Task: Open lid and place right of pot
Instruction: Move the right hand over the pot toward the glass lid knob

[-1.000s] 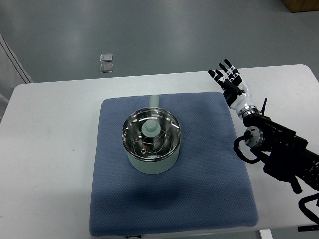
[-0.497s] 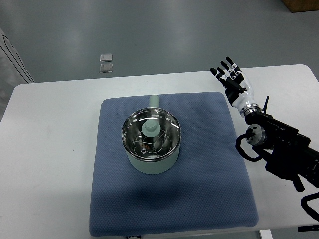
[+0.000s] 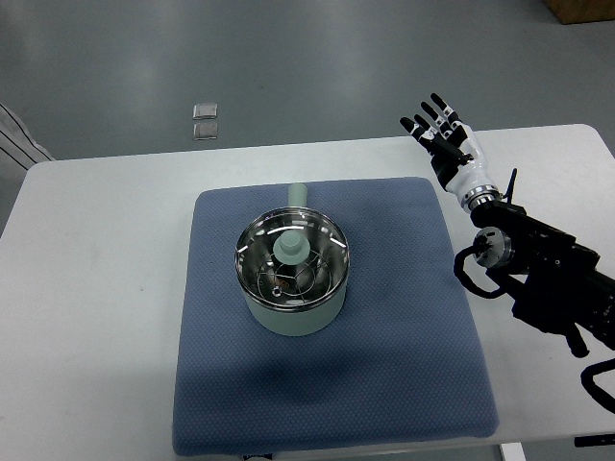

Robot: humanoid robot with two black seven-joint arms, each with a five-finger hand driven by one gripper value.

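The top view holds one table, white, with one blue mat spread over its middle. On the mat stands one pot, pale green, its short handle pointing away from the robot. One lid, glass with a metal rim, sits closed on the pot, and its single green knob rises at the centre. One robot hand shows, the right one, its arm coming in from the picture's right edge; it hangs over the far right part of the table, just past the mat's far right corner and well apart from the pot. Its fingers are spread and straight, pointing away from the robot, and they hold nothing. The left arm does not show. On the grey floor beyond the table lie two small pale squares, one behind the other. Against half a second earlier, the robot hand has risen a little toward the far edge and shifted slightly, with the fingers splayed as before; pot, lid and mat lie exactly where they were.
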